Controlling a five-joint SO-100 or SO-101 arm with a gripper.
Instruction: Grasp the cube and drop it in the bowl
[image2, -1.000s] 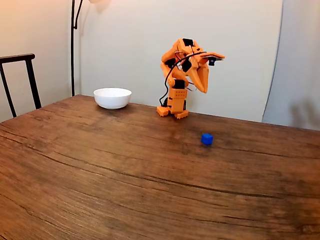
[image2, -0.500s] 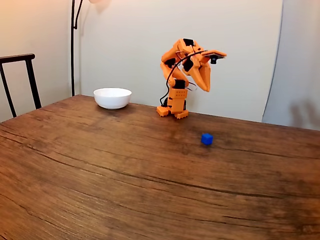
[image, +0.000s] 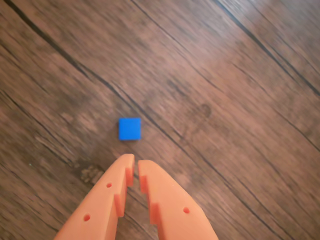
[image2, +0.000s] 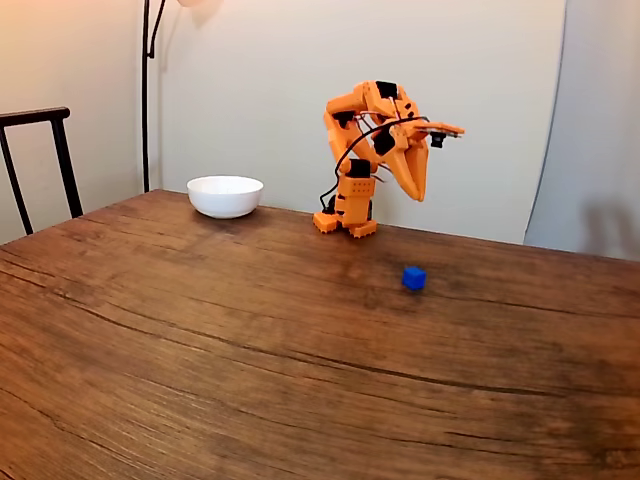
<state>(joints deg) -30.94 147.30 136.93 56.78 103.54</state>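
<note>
Orange two-finger gripper (image: 135, 162) nearly closed, empty, high above the wooden table (image2: 200, 330). Small bright-blue cube (image: 129, 128) lies just ahead of the fingertips; glossy white bowl (image2: 225, 195) well apart. Approach step; next: open, descend over cube.

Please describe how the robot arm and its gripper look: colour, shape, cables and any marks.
The small bright-orange plastic arm has black motor blocks at its joints and a thin black cable looping down its side to the orange base. The orange two-finger gripper has long fingers that taper to narrow tips, with stepped notches on the inner edges and small round holes in the faces. No printed markings are visible.
</note>
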